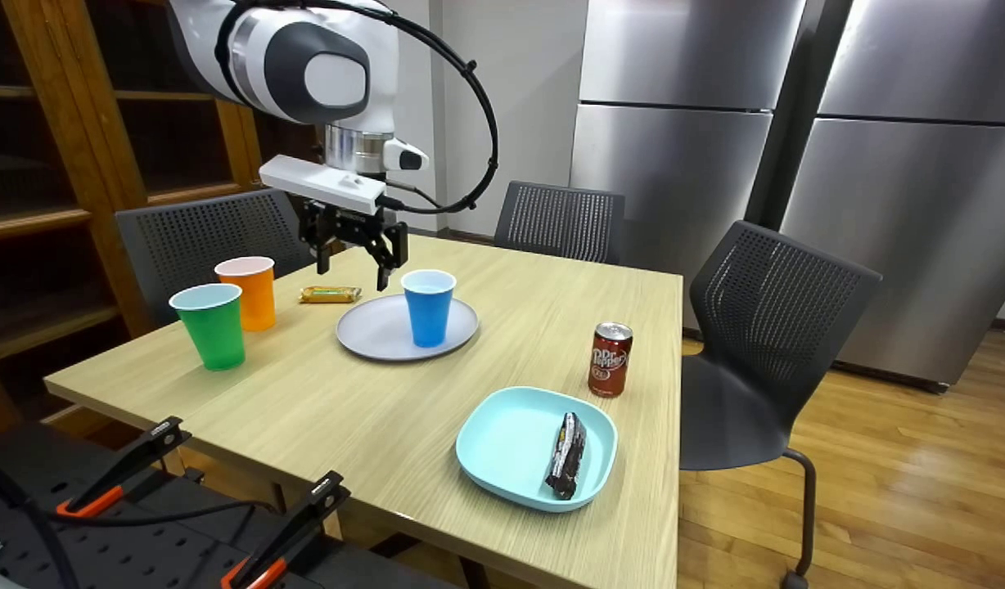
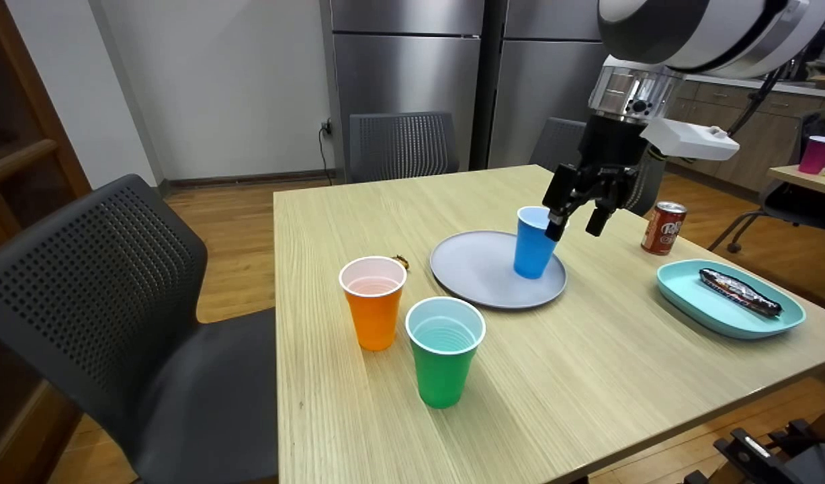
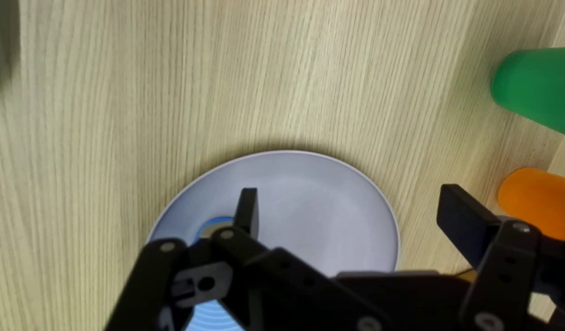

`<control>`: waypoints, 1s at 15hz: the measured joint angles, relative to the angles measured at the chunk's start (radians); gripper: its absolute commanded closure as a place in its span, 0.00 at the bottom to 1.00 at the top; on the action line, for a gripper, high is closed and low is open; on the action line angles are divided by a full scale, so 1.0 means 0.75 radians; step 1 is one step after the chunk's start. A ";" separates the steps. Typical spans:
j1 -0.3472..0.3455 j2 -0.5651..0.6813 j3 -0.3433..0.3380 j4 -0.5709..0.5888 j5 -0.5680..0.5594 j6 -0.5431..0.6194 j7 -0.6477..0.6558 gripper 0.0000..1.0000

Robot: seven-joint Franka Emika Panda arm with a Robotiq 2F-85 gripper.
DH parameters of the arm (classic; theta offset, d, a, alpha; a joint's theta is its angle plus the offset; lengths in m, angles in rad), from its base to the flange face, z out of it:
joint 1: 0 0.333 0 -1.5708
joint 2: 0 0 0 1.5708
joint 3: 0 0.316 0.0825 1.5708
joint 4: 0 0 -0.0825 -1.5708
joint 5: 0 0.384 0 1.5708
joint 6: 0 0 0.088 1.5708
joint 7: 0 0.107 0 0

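end effector (image 1: 353, 276) up over the desk (image 1: 543, 319), fingers spread well apart; in the wrist view, plate and desk top show through the gap.

nearest thing: blue cup (image 1: 428, 311), upright on the grey plate (image 1: 371, 331), beside one finger. narrow gap between that finger and the cup in an exterior view; in the wrist view the finger hides part of the cup. plate lies below, thin round rim; in the wrist view its edge curves between the two fingers, the second finger past it.

on that second finger's side: yellow-wrapped bar (image 1: 329, 294), flat on the desk near the plate rim, print too small to read. farther out, orange cup (image 1: 257, 298) and green cup (image 1: 214, 331), both upright, near each other, bases apart, orange nearer the end effector.

on the blue cup's side, well away: red can (image 1: 610, 360), upright, near the desk edge, label reads "dr pepper". just beside it, teal tray (image 1: 502, 442) with raised rim, also close to the desk edge; dark-wrapped bar (image 1: 566, 458) lies in it, lettering not legible. a broad run of desk top between plate and tray, another between plate and the green cup.
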 measured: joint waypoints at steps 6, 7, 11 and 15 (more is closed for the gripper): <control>0.124 -0.006 0.065 -0.015 0.008 0.042 0.164 0.00; 0.150 -0.006 0.075 -0.019 0.008 0.057 0.210 0.00; 0.246 -0.005 0.109 -0.030 0.005 0.127 0.359 0.00; 0.327 0.007 0.115 -0.030 -0.065 0.169 0.518 0.00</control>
